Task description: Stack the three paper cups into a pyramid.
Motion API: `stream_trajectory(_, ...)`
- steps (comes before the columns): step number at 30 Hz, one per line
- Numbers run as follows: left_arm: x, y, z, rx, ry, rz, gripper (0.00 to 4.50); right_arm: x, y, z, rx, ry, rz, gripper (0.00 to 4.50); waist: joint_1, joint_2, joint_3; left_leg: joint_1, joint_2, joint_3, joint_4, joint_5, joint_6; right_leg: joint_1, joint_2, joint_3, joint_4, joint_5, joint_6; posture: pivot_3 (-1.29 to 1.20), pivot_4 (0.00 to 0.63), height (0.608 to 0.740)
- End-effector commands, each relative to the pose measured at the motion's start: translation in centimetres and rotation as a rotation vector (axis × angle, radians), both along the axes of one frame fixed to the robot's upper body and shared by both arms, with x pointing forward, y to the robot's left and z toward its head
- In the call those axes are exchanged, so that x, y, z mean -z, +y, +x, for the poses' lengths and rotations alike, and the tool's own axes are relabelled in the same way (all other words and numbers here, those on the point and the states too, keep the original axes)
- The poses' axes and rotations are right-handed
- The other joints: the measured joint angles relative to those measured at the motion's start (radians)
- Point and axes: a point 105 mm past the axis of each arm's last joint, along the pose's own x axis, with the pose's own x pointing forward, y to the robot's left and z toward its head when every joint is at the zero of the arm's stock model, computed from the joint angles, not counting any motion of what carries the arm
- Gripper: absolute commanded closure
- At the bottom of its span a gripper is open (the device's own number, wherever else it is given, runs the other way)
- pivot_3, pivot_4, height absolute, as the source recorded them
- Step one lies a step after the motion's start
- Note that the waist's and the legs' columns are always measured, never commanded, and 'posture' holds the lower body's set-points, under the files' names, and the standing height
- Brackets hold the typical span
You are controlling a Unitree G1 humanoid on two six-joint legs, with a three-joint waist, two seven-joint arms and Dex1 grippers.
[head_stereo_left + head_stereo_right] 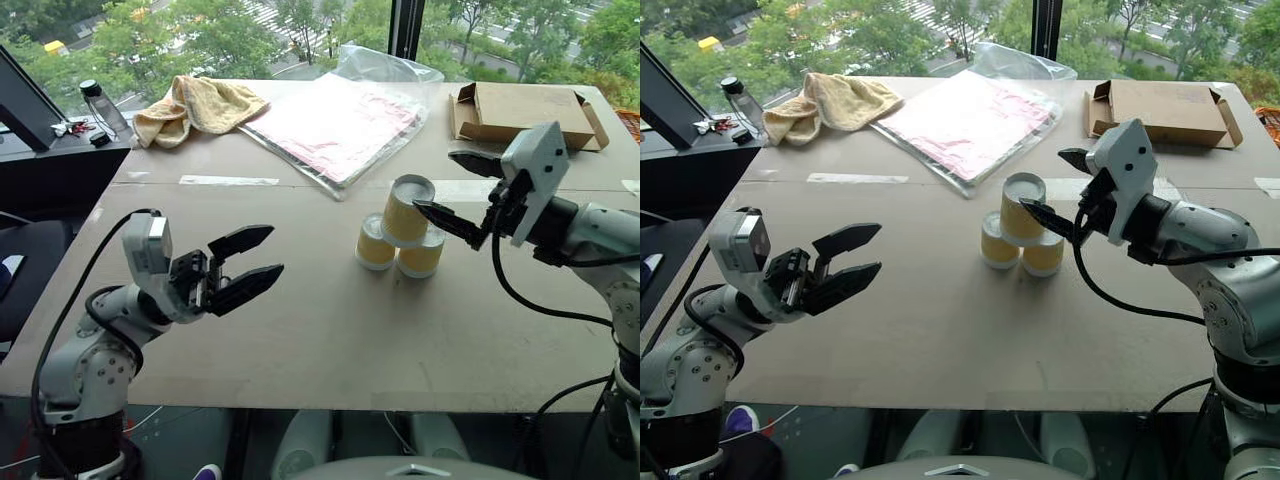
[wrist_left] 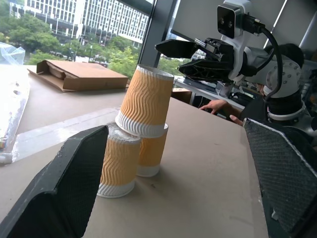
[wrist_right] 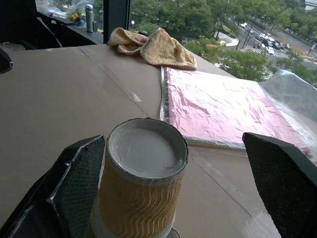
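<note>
Three mustard-yellow ribbed paper cups stand upside down in the middle of the table (image 1: 300,330). Two of them (image 1: 375,243) (image 1: 421,255) sit side by side. The third cup (image 1: 407,210) rests on top of both, leaning toward my right. My right gripper (image 1: 434,180) is open just right of the top cup; in the right wrist view the cup (image 3: 143,193) stands between the spread fingers, close against the left one, with a gap only on the right. My left gripper (image 1: 275,251) is open and empty, hanging above the table well left of the cups and pointing at them.
A yellow towel (image 1: 200,105), a pink sheet in a clear plastic bag (image 1: 335,120) and a flat cardboard box (image 1: 525,110) lie along the far side. A bottle (image 1: 100,105) stands at the far left. A person's hand (image 2: 218,105) rests beyond the table.
</note>
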Motion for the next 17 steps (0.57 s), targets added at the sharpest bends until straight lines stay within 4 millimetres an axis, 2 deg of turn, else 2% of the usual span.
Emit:
stream_trajectory(1,0.4,-0.7,0.7,0.009,0.008,0.024,0.0,-1.3,-1.4,-2.0,-0.026,-0.081,0.044,0.12,0.0,0.0,0.0,0.0,0.0,0.0,0.0,0.0,0.0,0.0,0.0,0.0,0.0,0.0,0.0,0.0,0.15,0.74)
stream_trajectory(5,1.6,-0.8,1.7,-0.032,0.04,0.066,0.0,1.1,-3.1,-4.1,-0.031,-0.007,0.029,0.12,0.002,0.0,0.0,0.0,0.0,0.0,0.0,-0.001,0.002,0.001,0.0,-0.001,-0.001,0.0,0.0,0.0,0.15,0.74)
stream_trajectory(8,3.9,-0.1,1.8,-0.071,0.087,0.153,0.0,4.8,-6.3,-5.7,0.083,0.093,0.008,0.12,0.002,-0.001,0.0,0.0,0.0,0.0,0.0,-0.001,0.002,0.001,0.001,-0.002,-0.001,0.0,0.0,0.0,0.15,0.74)
stream_trajectory(12,5.4,1.4,1.6,-0.107,0.131,0.227,0.0,8.9,-9.6,-7.4,0.237,0.182,-0.062,0.12,-0.001,-0.001,0.0,0.002,0.0,0.001,0.0,-0.001,0.002,0.002,0.002,-0.001,0.0,0.0,0.0,0.0,0.15,0.74)
stream_trajectory(15,6.2,1.9,1.2,-0.094,0.169,0.27,0.0,11.8,-11.1,-8.7,0.297,0.255,-0.107,0.12,-0.002,-0.001,0.0,0.006,0.0,0.002,0.0,-0.001,0.002,0.005,0.001,-0.001,0.002,0.0,0.0,0.0,0.15,0.74)
stream_trajectory(17,6.6,2.0,1.1,-0.089,0.18,0.294,0.0,12.7,-11.3,-9.1,0.308,0.273,-0.111,0.12,-0.002,-0.001,0.0,0.01,0.0,0.002,0.0,-0.001,0.002,0.009,0.001,0.0,0.002,0.0,0.0,0.0,0.15,0.74)
